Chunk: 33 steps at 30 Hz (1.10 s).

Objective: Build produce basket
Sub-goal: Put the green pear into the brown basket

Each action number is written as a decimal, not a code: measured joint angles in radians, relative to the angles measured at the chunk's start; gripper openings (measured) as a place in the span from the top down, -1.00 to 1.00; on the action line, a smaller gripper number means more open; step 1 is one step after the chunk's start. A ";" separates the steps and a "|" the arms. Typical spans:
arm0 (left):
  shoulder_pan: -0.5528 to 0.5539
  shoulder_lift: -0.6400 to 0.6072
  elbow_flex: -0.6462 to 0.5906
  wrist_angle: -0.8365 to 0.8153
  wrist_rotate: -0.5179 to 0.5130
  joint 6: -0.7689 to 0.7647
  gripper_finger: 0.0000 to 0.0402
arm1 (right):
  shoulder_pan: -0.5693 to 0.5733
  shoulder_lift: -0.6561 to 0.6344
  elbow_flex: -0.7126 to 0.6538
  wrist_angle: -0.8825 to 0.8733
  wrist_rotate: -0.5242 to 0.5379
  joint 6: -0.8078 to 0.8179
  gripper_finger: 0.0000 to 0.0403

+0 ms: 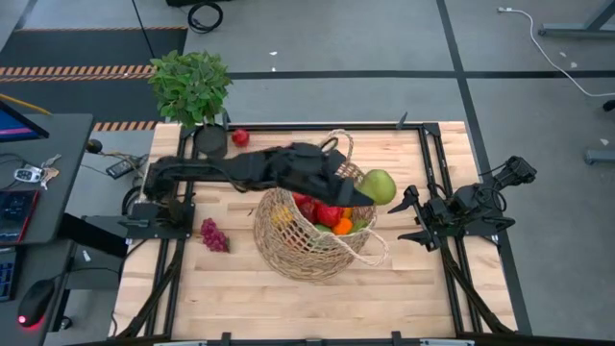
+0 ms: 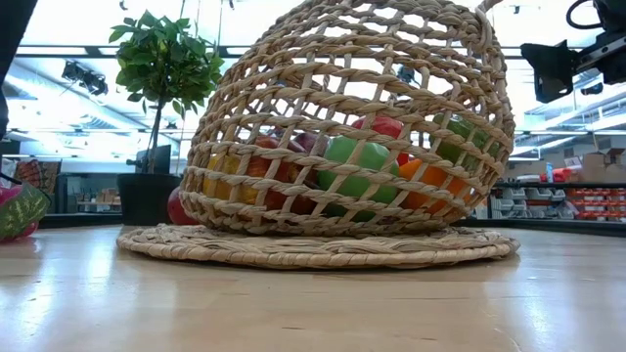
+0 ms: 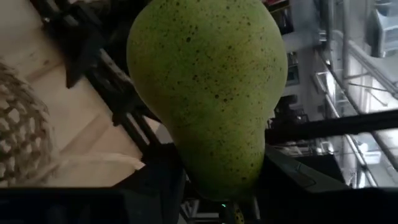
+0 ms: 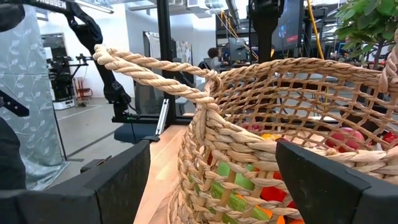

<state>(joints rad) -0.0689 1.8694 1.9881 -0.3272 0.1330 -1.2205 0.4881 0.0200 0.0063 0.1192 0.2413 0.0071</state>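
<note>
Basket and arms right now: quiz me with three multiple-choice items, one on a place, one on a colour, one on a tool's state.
1. Where do the purple grapes lie?
A. inside the basket
B. on the table, on the left arm's side of the basket
C. beside the right arm

2. What colour is the pear in the left tool?
A. red
B. yellow
C. green

3. How is the right tool?
A. open and holding nothing
B. shut on the basket handle
C. shut on an orange

Answers:
1 B: the high view shows them on bare wood, apart from the basket.
2 C: the left wrist view shows a speckled green pear between the fingers.
3 A: its fingers stand apart in the right wrist view, nothing between them, facing the basket.
</note>
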 joint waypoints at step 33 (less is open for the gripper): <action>0.113 0.129 0.001 -0.718 -0.111 0.493 0.16 | 0.000 0.000 0.000 0.016 0.000 0.000 -0.74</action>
<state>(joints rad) 0.0444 1.9984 1.9888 -1.0451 0.0222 -0.7272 0.4879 0.0200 0.0060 0.1349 0.2410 0.0071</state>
